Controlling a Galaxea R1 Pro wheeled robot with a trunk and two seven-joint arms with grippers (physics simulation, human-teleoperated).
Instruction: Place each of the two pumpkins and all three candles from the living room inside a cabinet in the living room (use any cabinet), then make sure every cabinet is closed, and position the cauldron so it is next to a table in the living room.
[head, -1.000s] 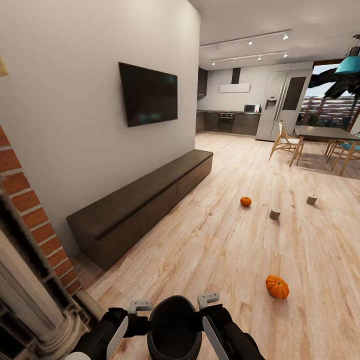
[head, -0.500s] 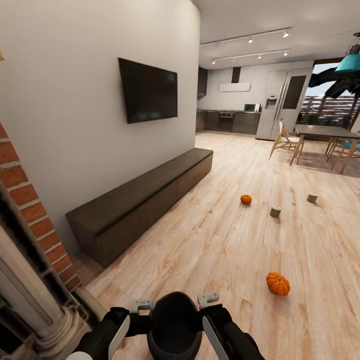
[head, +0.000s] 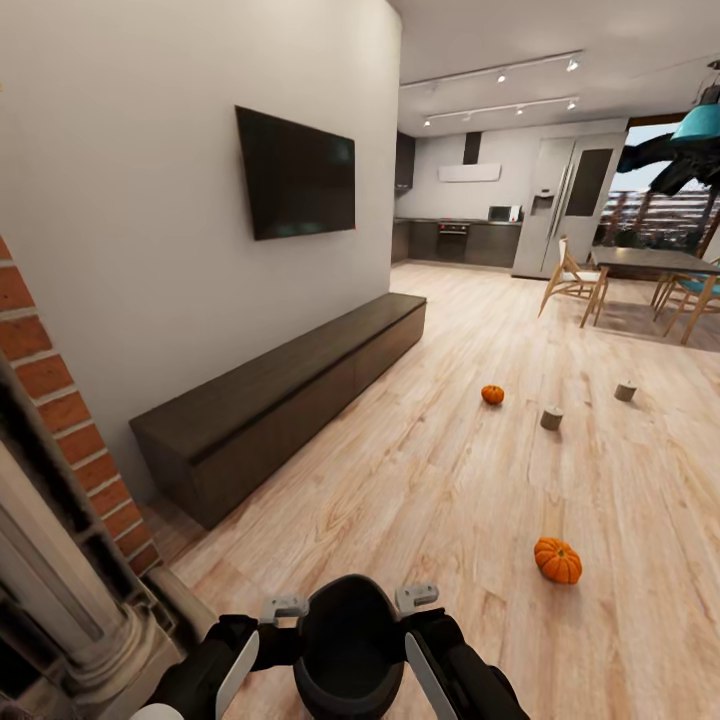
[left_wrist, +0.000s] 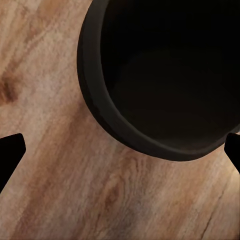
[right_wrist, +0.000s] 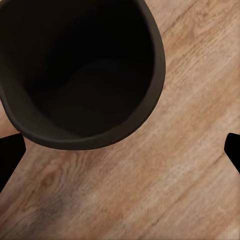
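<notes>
The black cauldron (head: 348, 650) shows low in the head view between my two forearms, and its dark hollow (left_wrist: 170, 75) (right_wrist: 80, 65) appears over the wood floor in both wrist views. My left gripper (left_wrist: 120, 152) and right gripper (right_wrist: 120, 152) are open, fingertips wide apart, holding nothing. One orange pumpkin (head: 558, 561) lies on the floor ahead to the right, a second pumpkin (head: 492, 394) farther off. Two cream candles (head: 551, 418) (head: 625, 391) stand to the right of the farther pumpkin. The long dark-brown cabinet (head: 290, 400) runs along the white wall at the left, its fronts shut.
A black TV (head: 295, 185) hangs above the cabinet. A red-brick fireplace column (head: 50, 390) stands close at my left. A dining table (head: 650, 262) with chairs (head: 570, 285) is far right, with the kitchen and fridge (head: 565, 205) behind. Wood floor lies between me and the pumpkins.
The whole head view has shifted slightly, so the camera moved. The pumpkins, candles and cabinet keep their places on the floor, and the cauldron stays between my arms.
</notes>
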